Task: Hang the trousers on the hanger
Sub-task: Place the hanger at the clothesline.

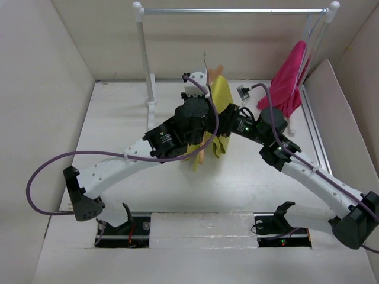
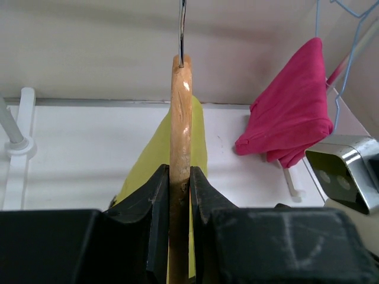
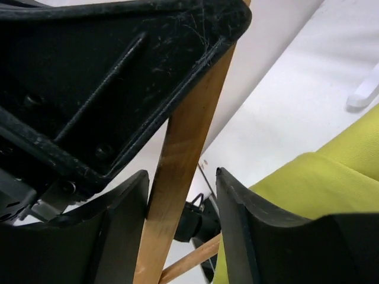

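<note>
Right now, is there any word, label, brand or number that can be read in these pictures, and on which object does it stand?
None readable. The hanger, trousers, pink garment and clothes rail bear no text; faint scratches on the left gripper are not letters.

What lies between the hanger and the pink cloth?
In the left wrist view, the trousers hang just right of the hanger. Beyond them there is only bare white table up to the pink cloth.
</note>
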